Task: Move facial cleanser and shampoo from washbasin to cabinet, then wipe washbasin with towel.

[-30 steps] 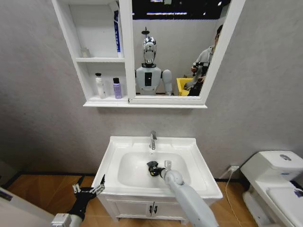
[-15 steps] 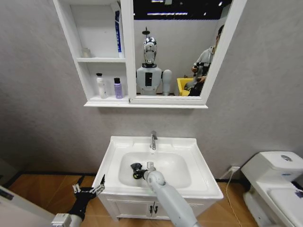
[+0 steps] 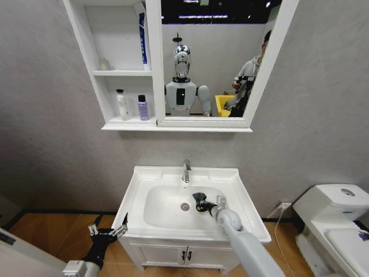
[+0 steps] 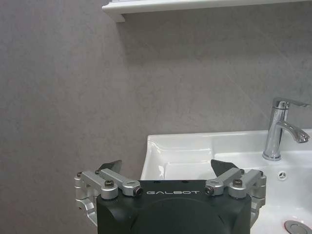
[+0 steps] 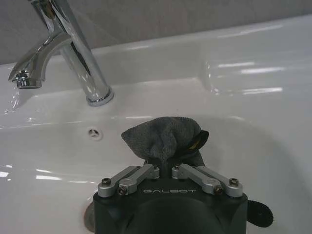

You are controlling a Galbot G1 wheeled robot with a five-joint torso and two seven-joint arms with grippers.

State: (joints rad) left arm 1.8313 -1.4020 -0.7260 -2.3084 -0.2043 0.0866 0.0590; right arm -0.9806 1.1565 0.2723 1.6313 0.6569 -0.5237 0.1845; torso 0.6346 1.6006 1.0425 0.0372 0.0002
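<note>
The dark grey towel (image 5: 163,137) is bunched in my right gripper (image 5: 165,168), which is shut on it. It is held above the white washbasin (image 3: 136,193) bowl, right of the drain (image 3: 184,206) and in front of the chrome faucet (image 5: 73,53). In the head view the right gripper (image 3: 203,205) holds the towel (image 3: 199,199) raised over the bowl. The facial cleanser (image 3: 121,104) and the purple shampoo (image 3: 142,108) stand side by side on the cabinet (image 3: 109,72) lower shelf. My left gripper (image 3: 107,233) hangs open beside the basin's left front corner, and the left wrist view shows the left gripper (image 4: 167,166) holding nothing.
A mirror (image 3: 210,57) joins the cabinet on its right. A white toilet (image 3: 337,216) stands at the far right. The vanity doors (image 3: 184,254) sit below the basin. A blue tube (image 3: 142,40) leans on the cabinet's upper shelf. Grey wall runs behind everything.
My right gripper swept the towel across the bowl, first to the left side, then back past the drain to the right side. The left arm stayed still.
</note>
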